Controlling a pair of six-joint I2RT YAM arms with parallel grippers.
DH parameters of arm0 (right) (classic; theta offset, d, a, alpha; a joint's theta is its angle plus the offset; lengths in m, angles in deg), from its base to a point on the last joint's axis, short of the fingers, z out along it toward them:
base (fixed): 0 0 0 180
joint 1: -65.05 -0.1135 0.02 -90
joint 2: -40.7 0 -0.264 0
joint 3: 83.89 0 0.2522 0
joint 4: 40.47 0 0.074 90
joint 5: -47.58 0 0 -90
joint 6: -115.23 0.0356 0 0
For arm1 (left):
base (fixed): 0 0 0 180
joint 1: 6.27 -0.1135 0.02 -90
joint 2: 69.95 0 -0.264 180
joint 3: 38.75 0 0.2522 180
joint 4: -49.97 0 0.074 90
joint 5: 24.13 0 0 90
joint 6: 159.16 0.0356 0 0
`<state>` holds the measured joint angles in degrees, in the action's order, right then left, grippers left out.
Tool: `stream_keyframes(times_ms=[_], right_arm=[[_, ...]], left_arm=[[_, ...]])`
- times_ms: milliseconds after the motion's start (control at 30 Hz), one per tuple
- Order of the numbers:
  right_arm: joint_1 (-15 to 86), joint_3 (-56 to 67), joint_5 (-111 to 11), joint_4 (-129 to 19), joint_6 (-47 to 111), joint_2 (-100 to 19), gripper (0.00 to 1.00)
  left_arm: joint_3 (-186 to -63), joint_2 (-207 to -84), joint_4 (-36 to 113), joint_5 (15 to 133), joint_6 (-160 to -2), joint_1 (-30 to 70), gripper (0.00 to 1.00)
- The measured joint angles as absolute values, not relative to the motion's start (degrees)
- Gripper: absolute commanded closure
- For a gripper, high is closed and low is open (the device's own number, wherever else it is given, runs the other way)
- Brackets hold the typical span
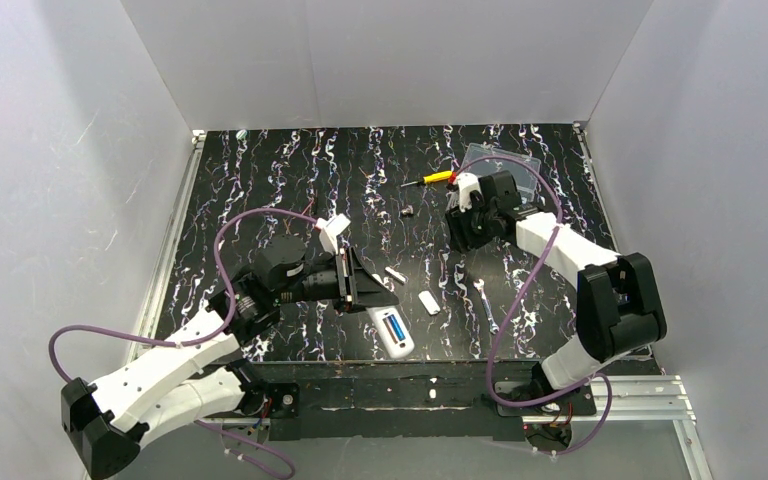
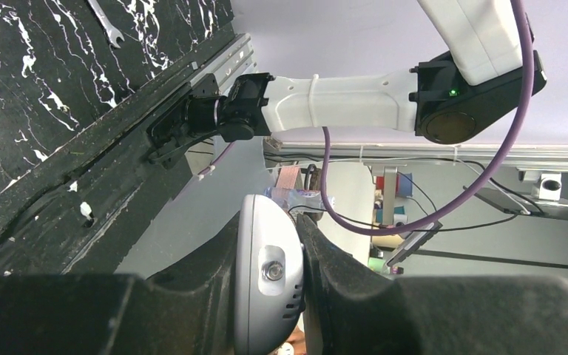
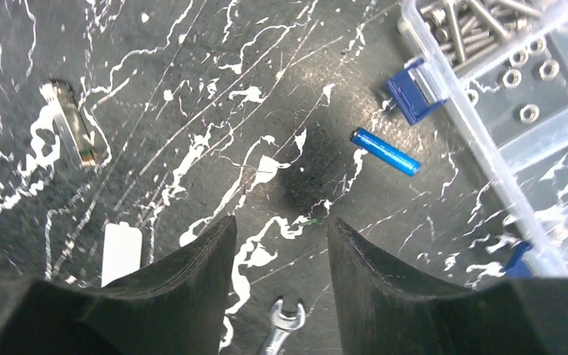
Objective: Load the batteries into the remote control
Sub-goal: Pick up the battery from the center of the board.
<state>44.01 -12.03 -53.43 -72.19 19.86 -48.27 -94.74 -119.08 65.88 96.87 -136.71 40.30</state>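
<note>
The white remote control lies back up at the table's near edge, with a blue battery in its open compartment. My left gripper is shut on the remote's rounded end, where a small LED lens shows between the fingers. Another blue battery lies loose on the table beside the clear box. My right gripper is open and empty above the table, short of and to the left of that battery. In the top view the right gripper hides this battery.
A clear compartment box of screws and nuts stands at the back right. A yellow-handled screwdriver lies near it. A white battery cover, a silver wrench and a small silver piece lie mid-table.
</note>
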Motion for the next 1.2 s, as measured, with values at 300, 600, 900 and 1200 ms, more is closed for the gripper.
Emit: stream_keyframes(times_ms=[300,600,900,1200], right_arm=[[45.67,-5.18,-58.00,-78.84,-4.10,-52.93,0.44],[49.41,-3.44,-60.71,-83.25,-20.62,-57.45,0.47],[50.41,-3.52,-65.38,-81.11,-28.29,-58.11,0.49],[50.41,-3.52,-68.31,-81.06,-32.38,-61.87,0.52]], left_arm=[[-94.74,-119.27,66.84,98.84,-138.63,39.18,1.00],[-94.74,-119.30,67.19,99.80,-139.05,38.24,1.00],[-94.74,-119.25,67.43,100.34,-139.55,37.11,1.00],[-94.24,-118.99,67.89,101.26,-140.47,35.77,1.00]])
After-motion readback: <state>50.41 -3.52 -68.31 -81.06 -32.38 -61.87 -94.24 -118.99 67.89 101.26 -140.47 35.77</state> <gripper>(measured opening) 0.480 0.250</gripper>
